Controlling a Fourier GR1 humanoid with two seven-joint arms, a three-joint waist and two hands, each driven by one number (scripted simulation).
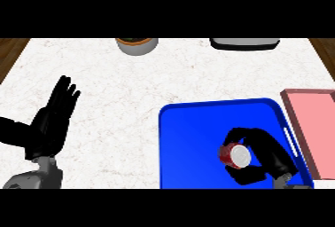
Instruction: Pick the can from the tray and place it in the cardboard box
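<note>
A red can with a silver top (235,155) is held tilted over the blue tray (196,133) toward its near right part. My right hand (265,153) comes in from the lower right, its fingers and thumb curled round the can. The box (314,133), pink in this view, lies just right of the tray, partly cut off by the view's edge. My left hand (56,117) rests open at the left of the counter, fingers pointing up, far from the tray.
A grey pot with an orange rim (136,45) stands at the counter's far edge. A dark appliance (244,43) sits at the far right. The white marble counter (118,80) stretches between my left hand and the tray.
</note>
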